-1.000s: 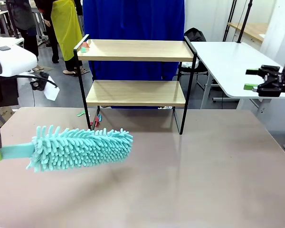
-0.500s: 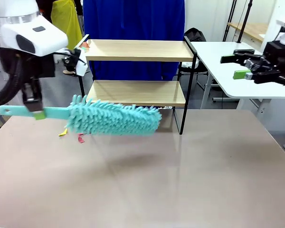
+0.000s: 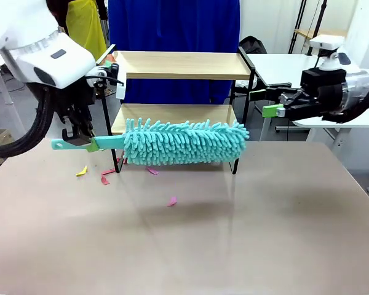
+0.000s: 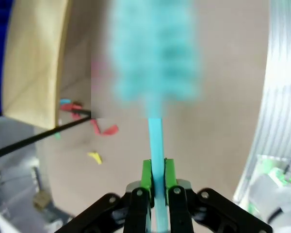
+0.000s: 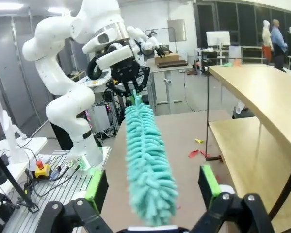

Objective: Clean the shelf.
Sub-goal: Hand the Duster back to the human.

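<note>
A: Status on the left gripper?

B: Clamped tight on the thin teal handle of the duster. In the left wrist view both green pads pinch the handle flat, around its middle. The fluffy head hangs out sideways in front of the lower board.

A: Right gripper?

B: Jaws spread wide, nothing in them. It hovers off the right end of the shelf, near the top board's corner post.

A: Where's the shelf?

B: Far side of the table, centred. Two light wood boards in a thin black frame, four legs on the tabletop. Small paper scraps lie on the table by its left legs, and a few bits sit on the left end of the top board.

A: Handling?

B: My read: the frame is light, rigid and top-heavy, so it would slide or tip under a hard sideways sweep. If it needs steadying, take a black upright or the top rail, not a board edge. The duster head is soft, so it gives little push.
</note>
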`<state>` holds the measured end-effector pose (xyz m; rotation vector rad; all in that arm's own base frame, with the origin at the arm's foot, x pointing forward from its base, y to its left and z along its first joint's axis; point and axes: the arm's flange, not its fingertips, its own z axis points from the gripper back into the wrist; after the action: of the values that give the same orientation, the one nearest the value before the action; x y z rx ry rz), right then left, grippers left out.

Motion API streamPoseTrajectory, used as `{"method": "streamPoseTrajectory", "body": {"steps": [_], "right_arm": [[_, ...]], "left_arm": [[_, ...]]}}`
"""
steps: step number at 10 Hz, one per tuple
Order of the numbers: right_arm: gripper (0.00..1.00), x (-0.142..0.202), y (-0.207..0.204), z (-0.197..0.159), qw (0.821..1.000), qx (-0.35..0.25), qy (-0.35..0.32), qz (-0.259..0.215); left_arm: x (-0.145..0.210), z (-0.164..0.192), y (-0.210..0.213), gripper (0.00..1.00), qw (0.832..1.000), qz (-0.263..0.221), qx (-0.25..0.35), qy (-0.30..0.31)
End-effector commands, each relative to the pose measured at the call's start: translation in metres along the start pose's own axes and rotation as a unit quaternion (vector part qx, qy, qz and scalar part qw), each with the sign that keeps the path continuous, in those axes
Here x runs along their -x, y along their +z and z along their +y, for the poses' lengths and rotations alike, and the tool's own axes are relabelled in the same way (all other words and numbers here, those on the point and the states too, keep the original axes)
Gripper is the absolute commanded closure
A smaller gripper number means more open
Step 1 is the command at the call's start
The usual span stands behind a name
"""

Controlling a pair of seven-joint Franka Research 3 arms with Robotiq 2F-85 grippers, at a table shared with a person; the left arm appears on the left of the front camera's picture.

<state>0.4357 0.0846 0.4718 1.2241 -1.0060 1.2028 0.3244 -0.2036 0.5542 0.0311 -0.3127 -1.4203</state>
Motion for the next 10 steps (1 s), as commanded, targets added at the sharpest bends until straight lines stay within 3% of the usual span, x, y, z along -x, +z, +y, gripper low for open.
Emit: {"method": "streamPoseTrajectory", "body": {"steps": [1, 2, 3, 5, 7, 10], "right_arm": [[0.0, -0.002, 0.003, -0.007, 0.999, 0.024, -0.02, -0.034], [0.0, 0.0, 0.0, 0.0, 1.0, 0.0, 0.0, 0.0], [0.0, 0.0, 0.0, 0.0, 1.0, 0.0, 0.0, 0.0], [0.0, 0.003, 0.0, -0.004, 1.0, 0.007, -0.008, -0.008], [0.0, 0.031, 0.01, 0.005, 0.999, 0.043, -0.014, -0.006], [0.0, 0.064, -0.002, 0.006, 0.998, 0.046, -0.029, -0.013]], "left_arm": [[0.02, -0.002, -0.009, 0.87, 0.998, -0.057, 0.014, -0.021], [0.023, 0.0, -0.008, 0.87, 0.996, -0.071, 0.022, -0.04], [0.008, 0.003, -0.006, 0.87, 1.0, -0.024, 0.005, -0.008], [0.008, 0.003, -0.006, 0.87, 1.0, -0.024, 0.005, -0.008], [0.008, 0.003, -0.006, 0.87, 1.0, -0.024, 0.005, -0.008], [0.008, 0.003, -0.006, 0.87, 1.0, -0.024, 0.005, -0.008]]}}
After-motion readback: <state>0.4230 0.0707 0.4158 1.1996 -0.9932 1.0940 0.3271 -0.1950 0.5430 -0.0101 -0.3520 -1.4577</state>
